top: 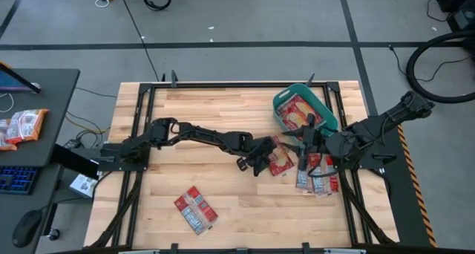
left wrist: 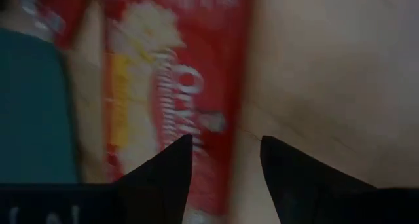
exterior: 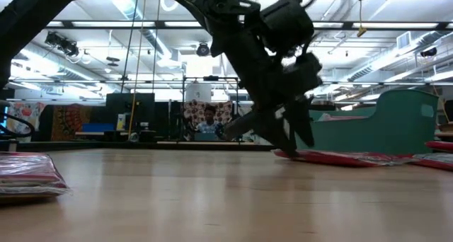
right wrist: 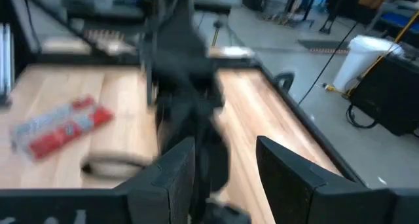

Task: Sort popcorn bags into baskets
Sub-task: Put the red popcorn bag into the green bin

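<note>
The left gripper [top: 261,162] reaches far across the table and hangs low at the left edge of a red popcorn bag [top: 282,160] that lies flat on the wood; in the left wrist view its 2 fingers [left wrist: 167,175] stand apart with a gap between them, 1 over the printed red face of the bag and the other over bare wood, so the bag's long edge runs roughly between the jaws; nothing is held. The bag's long axis appears to run away from the gripper, alongside the teal basket [top: 324,104], which sits at the far right of the table and already holds at least 1 red bag; I judge that the coming pinch turns on this edge lying in the gap, since a slight shift would leave both fingers on wood.

The right gripper [top: 306,151] hovers just to the right of the same bag, near a small heap of more bags [top: 318,174] on the right; its fingers are parted and empty in the right wrist view. Both arms are close here, yet the left is the one lined up on this bag. 1 more bag lies well apart, near the front left.
</note>
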Available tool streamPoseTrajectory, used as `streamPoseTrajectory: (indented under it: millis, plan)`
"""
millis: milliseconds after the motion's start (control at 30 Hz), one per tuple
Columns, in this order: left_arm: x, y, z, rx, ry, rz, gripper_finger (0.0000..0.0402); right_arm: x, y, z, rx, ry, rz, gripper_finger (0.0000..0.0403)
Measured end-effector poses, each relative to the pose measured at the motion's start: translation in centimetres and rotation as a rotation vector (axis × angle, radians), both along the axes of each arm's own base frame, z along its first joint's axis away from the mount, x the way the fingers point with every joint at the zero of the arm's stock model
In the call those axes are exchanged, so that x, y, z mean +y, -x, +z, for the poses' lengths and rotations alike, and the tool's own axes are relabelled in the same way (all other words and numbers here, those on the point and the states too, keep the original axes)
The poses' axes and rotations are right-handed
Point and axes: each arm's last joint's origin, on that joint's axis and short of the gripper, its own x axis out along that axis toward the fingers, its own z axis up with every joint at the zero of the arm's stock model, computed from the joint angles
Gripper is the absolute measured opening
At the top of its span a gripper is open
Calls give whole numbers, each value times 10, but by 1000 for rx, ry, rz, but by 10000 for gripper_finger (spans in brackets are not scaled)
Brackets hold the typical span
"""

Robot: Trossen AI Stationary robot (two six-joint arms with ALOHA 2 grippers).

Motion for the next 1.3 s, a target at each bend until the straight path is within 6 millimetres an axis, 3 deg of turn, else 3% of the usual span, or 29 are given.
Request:
streamPoseTrajectory:
  millis: [400,500,667,733,900,1033,1133,1300]
  plan:
    - [0,-7,-15,-27,-68,-22,168,1,-1,2,-12,0,24,168]
    - [0,-6,-17,-17,-62,-17,128,1,-1,1,-7,2,26,168]
    - [1,-6,-18,-15,-56,18,23,1,-1,1,-6,4,30,168]
    - [1,-6,-18,-22,-51,66,17,1,0,0,3,7,31,168]
    - [-2,4,0,-1,-34,172,17,1,0,-1,22,15,38,168]
    - [0,11,38,-62,-14,236,17,0,2,0,18,35,36,168]
    - [3,15,59,-114,-37,280,17,-3,5,8,-13,41,11,168]
    - [5,16,77,-188,-87,317,17,-7,13,22,-79,47,7,168]
